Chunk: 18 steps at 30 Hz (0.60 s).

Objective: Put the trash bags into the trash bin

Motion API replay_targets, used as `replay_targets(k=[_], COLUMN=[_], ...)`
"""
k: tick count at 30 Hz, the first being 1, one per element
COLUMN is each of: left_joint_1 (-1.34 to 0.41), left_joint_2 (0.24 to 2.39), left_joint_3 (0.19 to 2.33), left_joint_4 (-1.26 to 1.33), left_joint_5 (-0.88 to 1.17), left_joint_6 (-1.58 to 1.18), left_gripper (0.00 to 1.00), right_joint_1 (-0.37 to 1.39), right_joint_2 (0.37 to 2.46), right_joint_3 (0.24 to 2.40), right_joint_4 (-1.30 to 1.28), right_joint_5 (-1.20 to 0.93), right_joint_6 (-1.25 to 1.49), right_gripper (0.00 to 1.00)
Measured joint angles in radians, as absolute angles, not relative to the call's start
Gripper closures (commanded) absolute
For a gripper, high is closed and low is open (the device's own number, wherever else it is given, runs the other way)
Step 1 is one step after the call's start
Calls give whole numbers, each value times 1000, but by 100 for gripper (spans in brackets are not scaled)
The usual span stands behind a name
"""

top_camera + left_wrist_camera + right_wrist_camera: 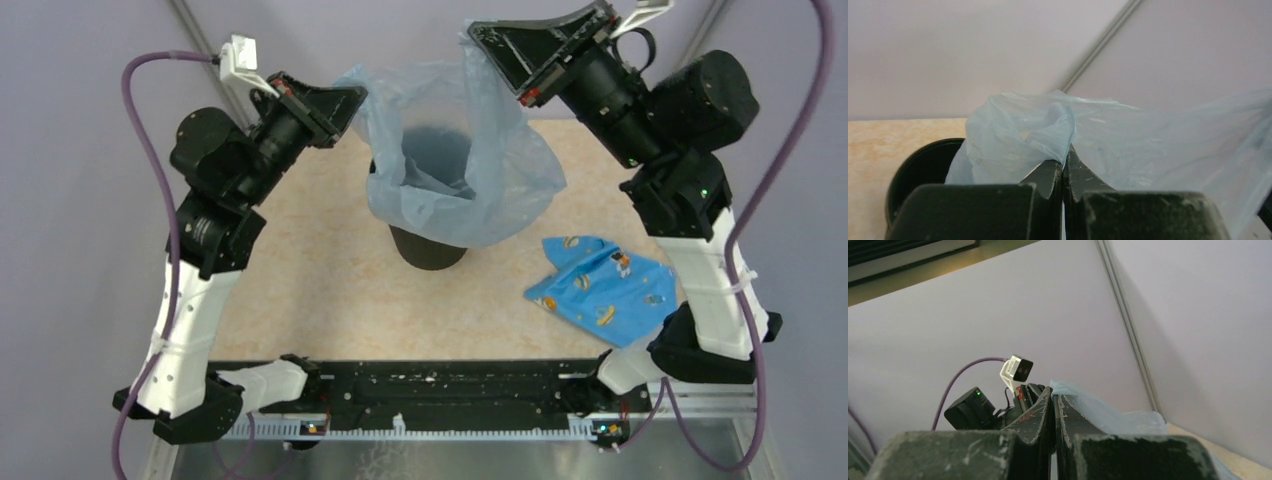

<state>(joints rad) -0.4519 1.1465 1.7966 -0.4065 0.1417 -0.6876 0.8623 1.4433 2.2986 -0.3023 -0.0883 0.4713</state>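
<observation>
Fully closed left jaws and right jaws pinch opposite rims of the thin, translucent pale-blue plastic trash bag [485, 180], draped over the round black plastic trash bin [428, 252], so lowering and release likely remain.

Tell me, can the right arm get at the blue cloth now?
Probably not yet: the cloth lies uncovered nearby, but the right gripper is shut on the trash bag above the bin.

The right gripper [1054, 392] has its two dark fingers pressed together, a fold of the pale blue trash bag [1108, 415] caught at their tips. Beyond them a white camera [1017, 369] and purple cable [965, 371] stand against the lilac wall [948, 315].
</observation>
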Motion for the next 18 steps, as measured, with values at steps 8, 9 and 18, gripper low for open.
replay_targets(k=[8, 9, 18], left_joint_1=[-438, -430, -200], left_joint_2=[1279, 1287, 1294], left_joint_3=[1787, 1777, 1650], left_joint_4=[-343, -331, -220], left_joint_5=[-22, -35, 3], left_joint_6=[-562, -554, -562], left_gripper=[100, 100, 100], right_joint_1=[862, 862, 862], right_joint_2=[1573, 1584, 1615], right_joint_3=[2319, 2318, 2319], right_joint_4=[-290, -285, -258], right_joint_5=[-1, 5, 18], right_joint_6=[423, 420, 410], right_gripper=[100, 100, 83])
